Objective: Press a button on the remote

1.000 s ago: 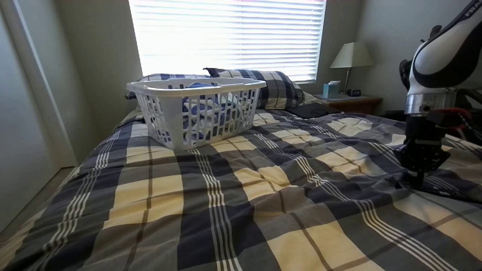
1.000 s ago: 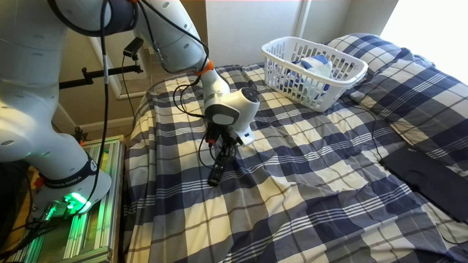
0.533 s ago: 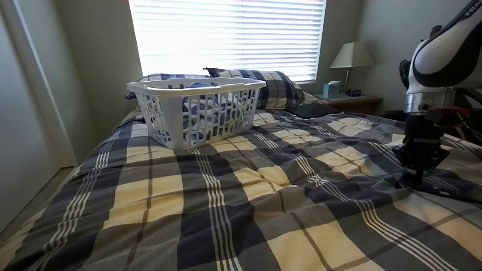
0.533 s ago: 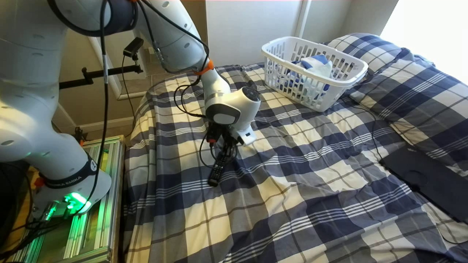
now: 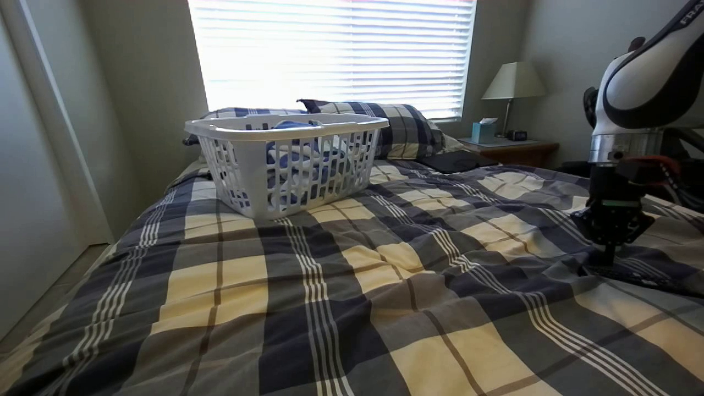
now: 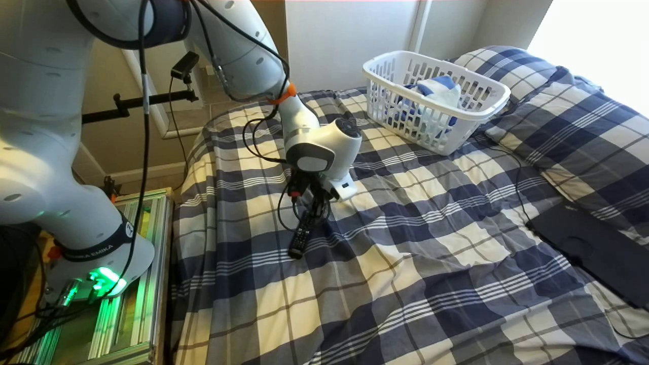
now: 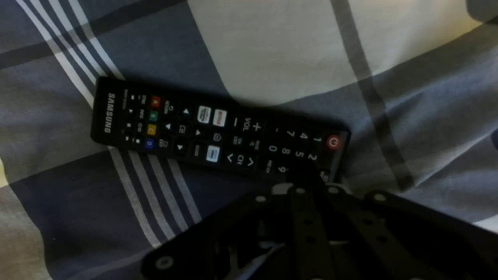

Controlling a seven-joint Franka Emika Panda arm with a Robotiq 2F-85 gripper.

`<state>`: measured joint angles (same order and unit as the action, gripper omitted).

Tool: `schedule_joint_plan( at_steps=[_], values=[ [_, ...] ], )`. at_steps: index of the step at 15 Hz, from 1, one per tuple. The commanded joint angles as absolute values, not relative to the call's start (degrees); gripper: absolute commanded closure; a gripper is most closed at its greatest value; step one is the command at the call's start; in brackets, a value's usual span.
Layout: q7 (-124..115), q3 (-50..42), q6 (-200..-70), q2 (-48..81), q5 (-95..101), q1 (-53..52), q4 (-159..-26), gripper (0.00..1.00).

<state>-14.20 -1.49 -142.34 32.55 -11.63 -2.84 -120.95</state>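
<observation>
The black Samsung remote (image 7: 221, 128) lies flat on the plaid bedspread, buttons up, its red power button (image 7: 333, 142) at the right end in the wrist view. It also shows in both exterior views (image 5: 649, 279) (image 6: 300, 239). My gripper (image 7: 305, 175) points down over the number-key end of the remote, its fingers together with nothing seen between them. The tips hide the keys around 3 and 6. In both exterior views the gripper (image 5: 609, 257) (image 6: 315, 209) is right at the remote's far end. I cannot tell whether the tips touch it.
A white laundry basket (image 5: 253, 176) with blue and white cloth stands on the bed. Pillows (image 6: 598, 116) and a flat black object (image 6: 583, 248) with a cable lie near the window. The bedspread (image 6: 431, 284) is wrinkled. A nightstand with a lamp (image 5: 514, 82) stands beyond the bed.
The gripper has stayed at about the same height above the remote and shifted slightly left in an exterior view. The remote has not visibly moved.
</observation>
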Motion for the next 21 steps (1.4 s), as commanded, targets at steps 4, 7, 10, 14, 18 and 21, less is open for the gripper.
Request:
schedule_joint_plan(
  at_steps=[4,7,10,14,18,21],
  values=[
    [-18.63,-3.19,-144.98,32.89,-8.95,-5.1,-120.47,1.0],
    [-19.88,-3.82,-144.98,32.75,-7.92,-6.1,-120.65,1.0],
    [-21.48,-4.85,-144.86,32.73,-5.83,-7.41,-120.72,1.0],
    [-23.32,-5.82,-144.95,32.69,-3.59,-8.84,-120.78,1.0],
    [-25.57,-6.66,-144.84,32.75,-1.63,-10.48,-120.92,1.0],
    [-27.82,-7.52,-145.01,33.24,-0.16,-11.92,-120.7,1.0]
  ],
)
